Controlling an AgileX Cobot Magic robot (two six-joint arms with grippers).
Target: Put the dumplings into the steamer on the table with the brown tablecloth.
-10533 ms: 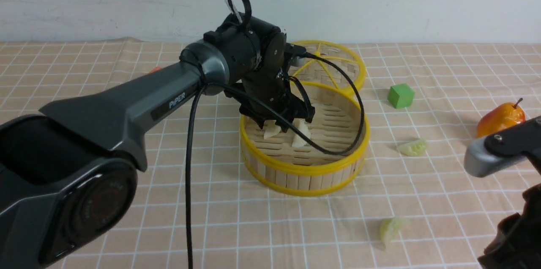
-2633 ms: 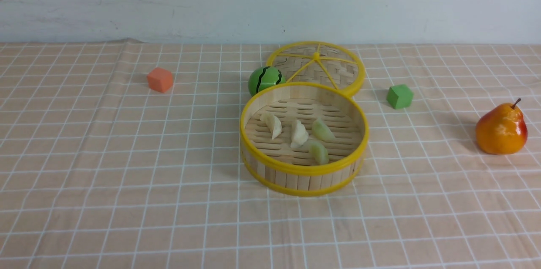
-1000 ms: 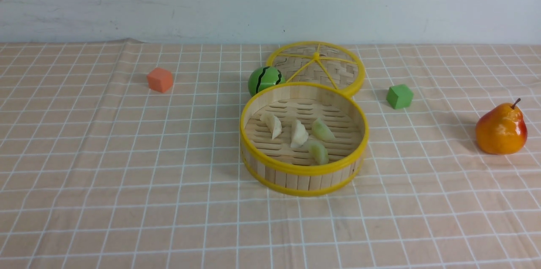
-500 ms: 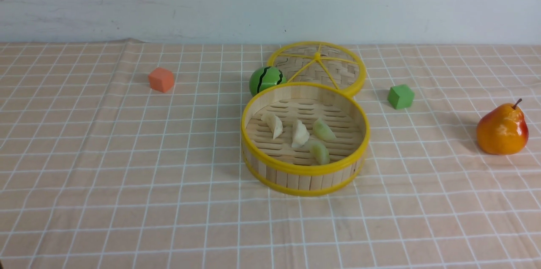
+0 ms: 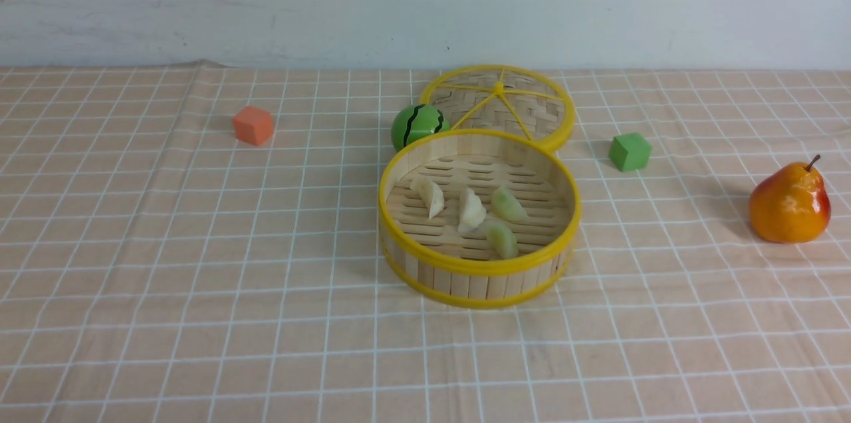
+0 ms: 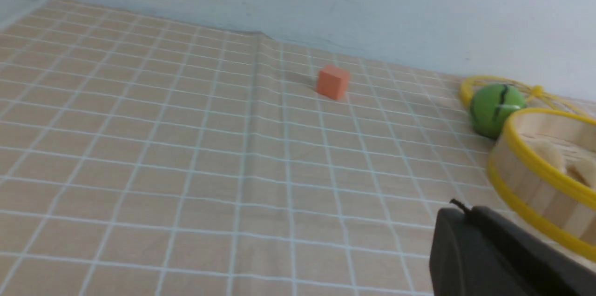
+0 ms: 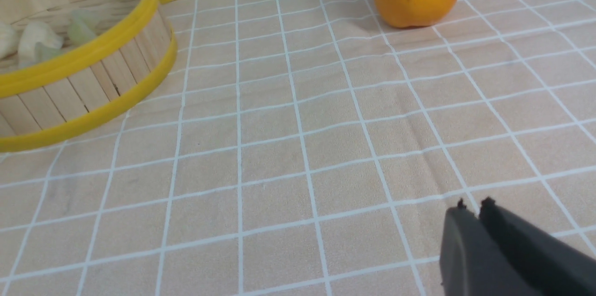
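Note:
The steamer (image 5: 479, 270) stands mid-table on the brown tablecloth (image 5: 199, 243). Inside lie two whitish dumplings (image 5: 431, 197) (image 5: 471, 210) and two pale green dumplings (image 5: 508, 205) (image 5: 503, 239). Neither arm shows in the front view. In the left wrist view my left gripper (image 6: 465, 212) is shut and empty, well above the cloth beside the steamer (image 6: 535, 184). In the right wrist view my right gripper (image 7: 472, 207) is shut and empty over bare cloth, well apart from the steamer (image 7: 93, 77).
The flat woven lid (image 5: 498, 104) lies behind the steamer, with a green watermelon ball (image 5: 417, 125) beside it. An orange cube (image 5: 252, 125) sits at the left, a green cube (image 5: 629, 151) and a pear (image 5: 789, 205) at the right.
Over the last second nothing on the table has visibly moved. Since 10.5 s ago both arms have left the front view and the two green dumplings have gone from the cloth into the steamer.

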